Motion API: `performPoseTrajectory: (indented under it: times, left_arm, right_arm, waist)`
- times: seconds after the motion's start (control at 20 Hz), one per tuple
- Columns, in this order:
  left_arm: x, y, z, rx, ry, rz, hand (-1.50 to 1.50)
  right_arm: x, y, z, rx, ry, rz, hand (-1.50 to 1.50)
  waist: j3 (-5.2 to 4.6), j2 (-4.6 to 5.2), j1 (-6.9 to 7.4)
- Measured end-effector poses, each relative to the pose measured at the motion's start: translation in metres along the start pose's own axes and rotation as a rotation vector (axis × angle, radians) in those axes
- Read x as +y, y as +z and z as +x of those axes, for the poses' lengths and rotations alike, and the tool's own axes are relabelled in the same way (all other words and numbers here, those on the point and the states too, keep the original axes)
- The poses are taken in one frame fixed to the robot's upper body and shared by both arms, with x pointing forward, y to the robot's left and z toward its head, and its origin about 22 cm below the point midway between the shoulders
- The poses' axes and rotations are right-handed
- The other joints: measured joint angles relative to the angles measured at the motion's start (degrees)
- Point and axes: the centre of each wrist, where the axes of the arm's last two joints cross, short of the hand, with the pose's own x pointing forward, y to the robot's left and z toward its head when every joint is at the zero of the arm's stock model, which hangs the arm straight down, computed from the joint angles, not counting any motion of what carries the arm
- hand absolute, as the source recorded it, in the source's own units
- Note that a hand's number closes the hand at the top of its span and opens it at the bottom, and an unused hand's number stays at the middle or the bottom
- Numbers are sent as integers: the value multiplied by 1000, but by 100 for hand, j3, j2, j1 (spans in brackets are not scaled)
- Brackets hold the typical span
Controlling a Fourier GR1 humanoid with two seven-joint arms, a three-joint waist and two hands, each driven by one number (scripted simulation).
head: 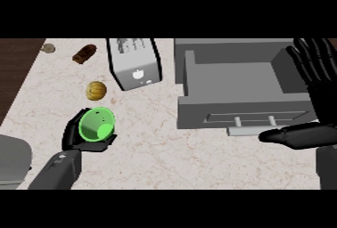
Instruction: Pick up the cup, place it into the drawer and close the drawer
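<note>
A green cup (96, 124) shows its open mouth at the left of the counter, and my left hand (84, 141) is curled round it from below and behind. The grey drawer (238, 80) stands pulled out at the right; its front panel with a pale bar handle (254, 120) faces me and its inside holds nothing. My right hand (314, 93) is open at the far right, fingers straight along the drawer's right side, thumb (293, 135) stretched left just below the drawer's front.
A white toaster (135, 62) stands behind the cup. An orange pumpkin-like thing (96, 90) lies just beyond the cup, a brown bread roll (84, 53) and a small round thing (48, 47) farther back. A grey appliance (12, 162) sits at the lower left edge.
</note>
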Motion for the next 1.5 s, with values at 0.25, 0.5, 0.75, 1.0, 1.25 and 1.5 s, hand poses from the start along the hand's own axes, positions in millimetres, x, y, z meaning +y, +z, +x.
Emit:
performPoseTrajectory:
  times: [0.25, 0.5, 0.75, 1.0, 1.25, 1.5]
  left_arm:
    - [-15, -14, 4, -67, 65, 27, 150]
    - [-21, -25, 8, -124, 98, 92, 150]
    - [-43, -56, 24, -187, 125, 19, 150]
    - [-85, -107, 60, -280, 158, -76, 150]
    - [-126, -148, 109, -317, 170, -174, 150]
    - [-169, -180, 167, -329, 149, -225, 150]
  right_arm:
    - [2, 4, -3, 3, -10, -4, -150]
    - [-2, 4, -2, 6, -3, -8, -150]
    - [-5, 14, -6, 24, 3, -12, -150]
    - [-7, 14, -10, 30, 6, -26, -150]
    - [-3, 15, -12, 37, 22, -35, -150]
    - [-4, 12, -11, 27, 18, -41, -150]
  waist:
    - [4, -18, 22]
    - [10, -32, 65]
    - [20, -71, 123]
    - [30, -98, 186]
    - [31, -116, 221]
    - [32, -112, 184]
